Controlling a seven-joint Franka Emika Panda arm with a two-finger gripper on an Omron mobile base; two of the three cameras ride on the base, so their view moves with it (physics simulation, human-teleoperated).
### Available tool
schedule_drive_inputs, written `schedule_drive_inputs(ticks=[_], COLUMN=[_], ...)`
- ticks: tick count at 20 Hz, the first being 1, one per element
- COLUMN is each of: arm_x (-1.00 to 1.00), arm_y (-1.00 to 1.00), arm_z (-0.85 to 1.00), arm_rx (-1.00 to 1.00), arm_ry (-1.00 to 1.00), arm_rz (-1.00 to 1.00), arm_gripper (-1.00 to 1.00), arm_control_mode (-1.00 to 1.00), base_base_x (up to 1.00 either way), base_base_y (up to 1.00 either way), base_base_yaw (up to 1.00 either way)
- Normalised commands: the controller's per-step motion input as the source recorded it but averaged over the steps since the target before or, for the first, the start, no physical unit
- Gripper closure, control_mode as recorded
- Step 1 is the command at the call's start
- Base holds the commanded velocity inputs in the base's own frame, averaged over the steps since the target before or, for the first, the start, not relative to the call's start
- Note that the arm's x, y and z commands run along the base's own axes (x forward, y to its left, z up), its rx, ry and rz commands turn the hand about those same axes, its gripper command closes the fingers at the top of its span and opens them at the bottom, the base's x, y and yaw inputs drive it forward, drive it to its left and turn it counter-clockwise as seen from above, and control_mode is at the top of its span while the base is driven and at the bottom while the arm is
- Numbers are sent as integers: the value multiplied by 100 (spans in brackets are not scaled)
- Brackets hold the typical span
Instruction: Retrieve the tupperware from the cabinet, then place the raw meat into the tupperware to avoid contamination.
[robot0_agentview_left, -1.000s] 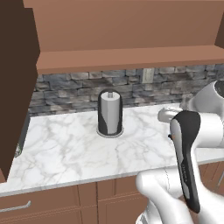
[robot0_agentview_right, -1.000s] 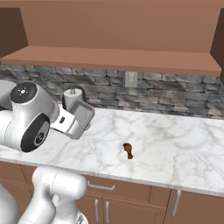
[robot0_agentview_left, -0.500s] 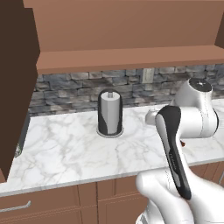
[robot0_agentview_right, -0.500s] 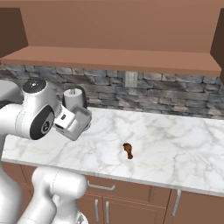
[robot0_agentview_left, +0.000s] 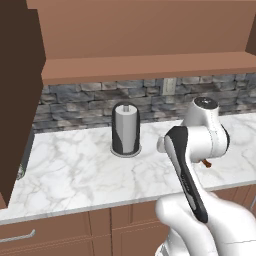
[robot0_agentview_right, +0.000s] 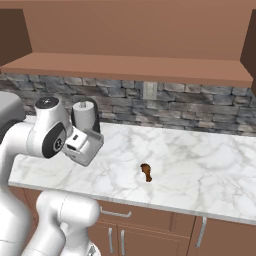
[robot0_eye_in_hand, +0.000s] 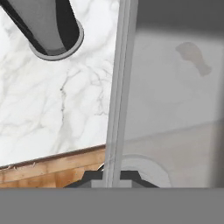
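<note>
Grey translucent tupperware is clamped edge-on between the tool tips, its rim running as a pale band up the hand view and its see-through wall covering the right side of that view. Raw meat lies on the white marble surface, roughly mid-depth, nearer the front edge than the stone backsplash; through the container wall in the hand view it shows as a dim reddish blur toward the upper right. In the right base view the tupperware sits at the wrist, tilted, above the left part of the surface and left of the meat, well apart from it. Paper towel roll stands upright on its dark base near the backsplash, behind the held container; in the hand view it appears at the upper left. Brown wooden cabinet hangs above the surface, with one dark door standing open at the left edge of the left base view. Wall outlet sits on the backsplash. Lower drawers run under the front edge of the surface.
</note>
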Motion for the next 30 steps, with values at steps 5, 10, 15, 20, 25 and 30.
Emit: schedule_drive_inputs(ticks=[5,10,15,20,25,30], arm_x=[21,23,26,22,20,17], arm_y=[2,0,2,3,0,-3], arm_z=[-42,-34,-32,-24,-22,-16], arm_rx=[-2,-1,0,-7,-10,-3], arm_ry=[4,3,1,0,4,12], arm_rz=[6,8,8,1,-1,0], arm_gripper=[100,100,100,100,100,100], arm_control_mode=[-100,-100,-100,-100,-100,-100], base_base_x=[0,0,0,0,0,0], base_base_y=[0,0,0,0,0,0], base_base_yaw=[0,0,0,0,0,0])
